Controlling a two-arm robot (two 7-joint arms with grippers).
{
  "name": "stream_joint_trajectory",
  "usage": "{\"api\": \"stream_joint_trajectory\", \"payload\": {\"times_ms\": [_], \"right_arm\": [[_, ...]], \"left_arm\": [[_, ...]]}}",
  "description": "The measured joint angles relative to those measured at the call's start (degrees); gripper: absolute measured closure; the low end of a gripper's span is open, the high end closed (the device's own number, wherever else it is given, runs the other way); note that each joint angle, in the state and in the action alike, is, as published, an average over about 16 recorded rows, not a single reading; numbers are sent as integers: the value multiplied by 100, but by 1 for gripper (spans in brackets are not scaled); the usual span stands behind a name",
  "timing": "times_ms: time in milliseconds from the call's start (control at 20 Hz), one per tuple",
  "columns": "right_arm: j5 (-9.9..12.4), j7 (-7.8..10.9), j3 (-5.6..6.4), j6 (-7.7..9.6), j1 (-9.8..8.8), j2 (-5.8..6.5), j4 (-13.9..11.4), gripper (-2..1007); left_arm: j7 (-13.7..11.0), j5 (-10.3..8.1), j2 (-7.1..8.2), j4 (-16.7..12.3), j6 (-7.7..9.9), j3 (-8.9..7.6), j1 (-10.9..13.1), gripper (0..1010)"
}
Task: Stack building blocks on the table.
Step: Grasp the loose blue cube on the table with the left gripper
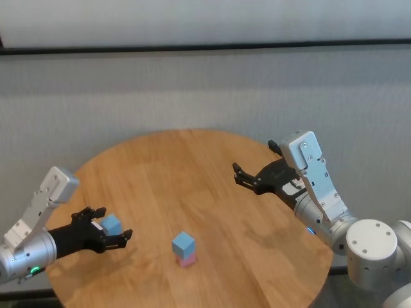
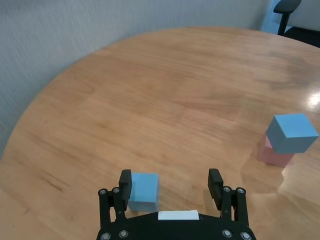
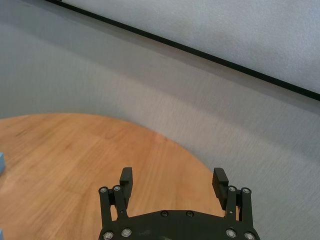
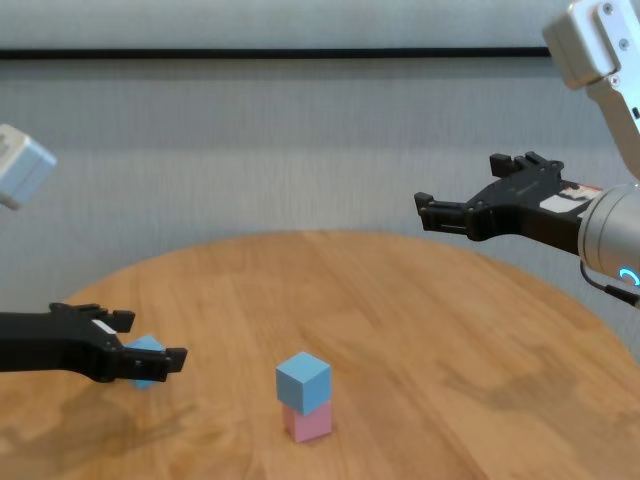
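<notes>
While a light blue block (image 1: 183, 243) sits stacked on the pale pink block (image 1: 187, 260) near the front of the round wooden desk (image 1: 192, 179), the left tool (image 1: 110, 226) hangs low at the desk's left side, its fingers (image 2: 124, 181) spread wide above and short of the second light blue block (image 2: 143, 192), which rests on the wood clear of both fingers. Raised above the desk's right side, the right tool (image 1: 239, 174) stands wide open and holds nothing
</notes>
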Motion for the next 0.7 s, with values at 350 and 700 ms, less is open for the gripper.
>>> {"api": "stream_joint_trajectory", "payload": {"times_ms": [350,700], "right_arm": [[0,0,0,1,0,0,0,0],[0,0,0,1,0,0,0,1]], "left_arm": [[-133,-168,-19,240,70,23,-108,11],[-234,-223,-50,525,74,96,-282,11]]}}
